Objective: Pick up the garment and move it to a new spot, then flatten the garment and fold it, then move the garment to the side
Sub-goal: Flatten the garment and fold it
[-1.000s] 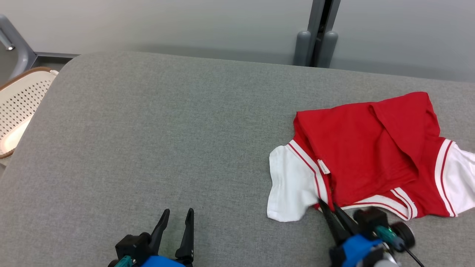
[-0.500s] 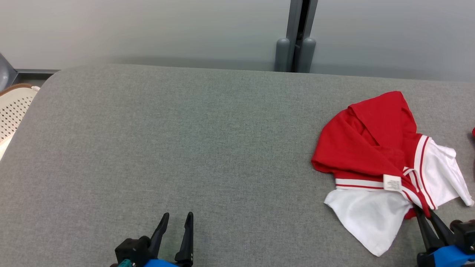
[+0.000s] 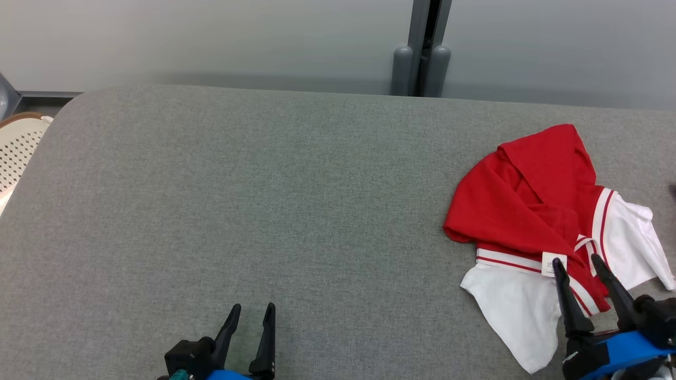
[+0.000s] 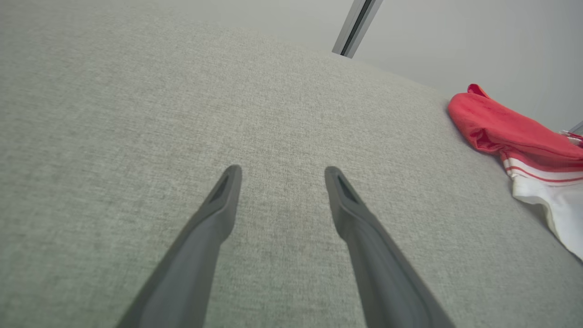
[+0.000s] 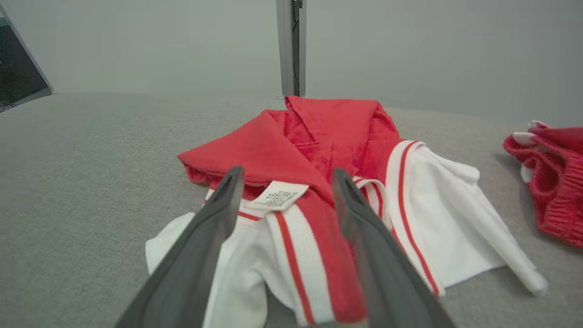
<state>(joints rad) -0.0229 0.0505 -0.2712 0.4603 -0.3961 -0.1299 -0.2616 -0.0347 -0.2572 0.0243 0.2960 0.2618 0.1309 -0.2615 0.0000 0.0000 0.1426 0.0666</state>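
Progress looks early. The red-and-white jersey garment with striped trim [image 3: 528, 206] lies in a bunched heap near the right edge of the grey fabric-covered tabletop [image 3: 264, 184], toward its front right corner. Its red body is doubled over itself. One white sleeve is splayed toward the front edge and another toward the right edge. Nothing about it is flat or folded.

The right gripper [image 3: 575, 259] sits over the heap's front side with its two dark fingers spread wide. They straddle the striped band beside the small white care label [image 5: 278, 195] and clamp no cloth, so this hand holds nothing. The left gripper [image 3: 253, 306] is also wide and empty. It is low at the front edge near the middle and well apart from the garment.

If this spot counts as the new one, I judge the pick-and-move step done, though the heap alone cannot confirm that. Spreading the garment flat, folding it, and shifting it aside all remain.

A separate red knitted piece [image 5: 555, 182] lies near the right edge, close to the outstretched sleeve but apart from it. Flattening toward that side could snag it.
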